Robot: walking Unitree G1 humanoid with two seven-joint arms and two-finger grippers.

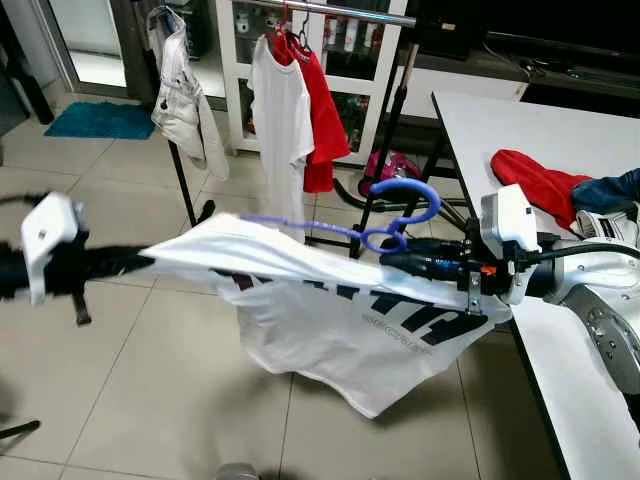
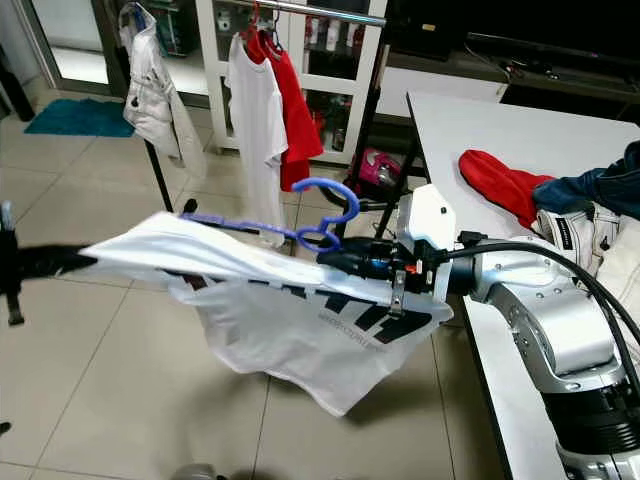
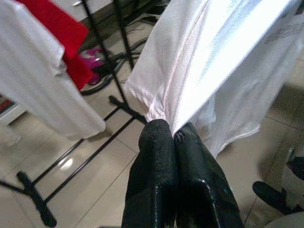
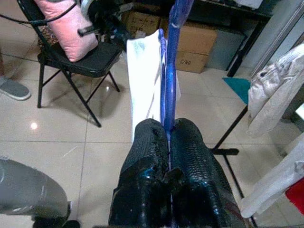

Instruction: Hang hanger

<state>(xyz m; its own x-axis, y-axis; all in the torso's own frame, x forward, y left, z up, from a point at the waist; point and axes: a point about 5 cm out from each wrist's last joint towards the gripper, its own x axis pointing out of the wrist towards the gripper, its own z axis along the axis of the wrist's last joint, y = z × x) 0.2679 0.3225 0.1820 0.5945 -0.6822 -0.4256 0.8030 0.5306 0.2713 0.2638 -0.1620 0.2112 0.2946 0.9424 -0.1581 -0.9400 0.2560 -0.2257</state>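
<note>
A white T-shirt (image 1: 340,330) with dark lettering hangs stretched between my two grippers, on a blue plastic hanger (image 1: 400,205) whose hook curls up above it. My right gripper (image 1: 392,262) is shut on the blue hanger (image 4: 168,71) at its neck, beside the shirt's collar. My left gripper (image 1: 145,262) is shut on the white T-shirt (image 3: 209,61) at its far shoulder. Beyond them stands a black clothes rack (image 1: 345,12) with a silver rail, holding a white shirt (image 1: 280,125) and a red shirt (image 1: 322,120).
A white table (image 1: 520,130) at the right carries a red garment (image 1: 540,182) and jeans (image 1: 612,190). A white jacket (image 1: 185,100) hangs at the rack's left. A white cabinet (image 1: 340,60) stands behind. In the right wrist view, a folding chair (image 4: 80,61) holds a pink pillow.
</note>
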